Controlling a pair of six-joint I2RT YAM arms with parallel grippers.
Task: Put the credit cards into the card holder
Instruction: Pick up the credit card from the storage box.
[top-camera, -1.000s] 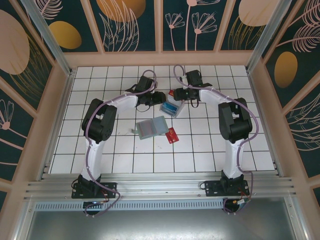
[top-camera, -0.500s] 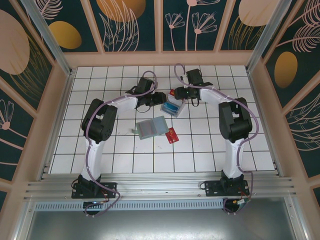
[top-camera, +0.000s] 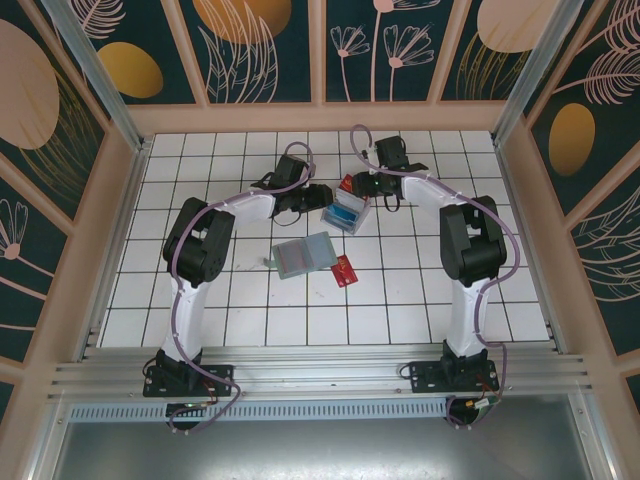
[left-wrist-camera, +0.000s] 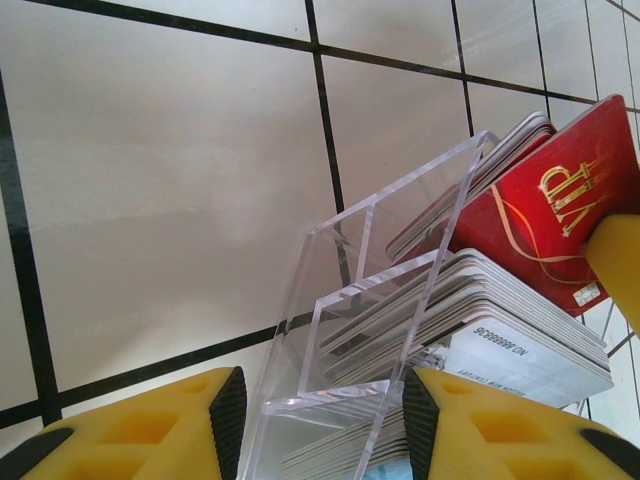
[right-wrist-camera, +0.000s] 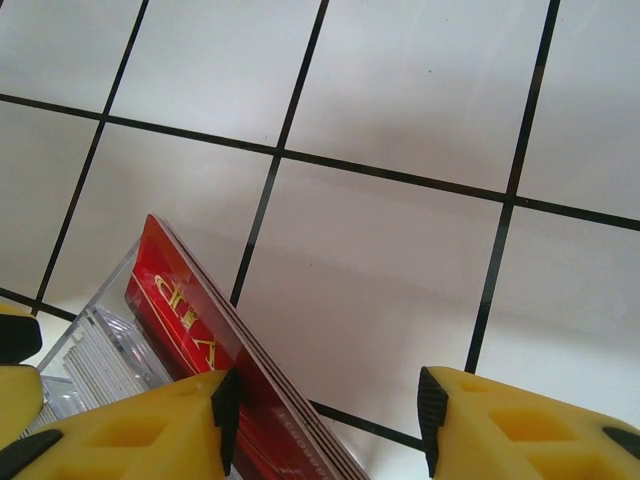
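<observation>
The white tiled bench (top-camera: 200, 290) takes up the middle of the top view. The left arm (top-camera: 200, 240) and right arm (top-camera: 465, 240) are both bent in toward the upper centre of the frame.

The card holder (top-camera: 300, 257) is laid flat just below centre. It's grey-green, well apart from both grippers, and nothing is touching it. Just up and to the right of it, the clear tray (top-camera: 343, 214) can be seen. A stack of credit cards (left-wrist-camera: 520, 340) is packed into its compartments. One loose red card (top-camera: 345, 270) is lying on the bench, right beside the holder's lower right corner.

In the left wrist view, the left gripper (left-wrist-camera: 325, 400) is set over the tray's near end. Its jaws are clamped on the clear walls, as far as can be made out.

A red VIP card (right-wrist-camera: 190, 310) is tipped up out of the tray. The right gripper (right-wrist-camera: 325, 400) is placed around it with the jaws held apart. The card is leaned against the pad at the lower left of the right wrist frame, and a wide gap is left to the other pad.
</observation>
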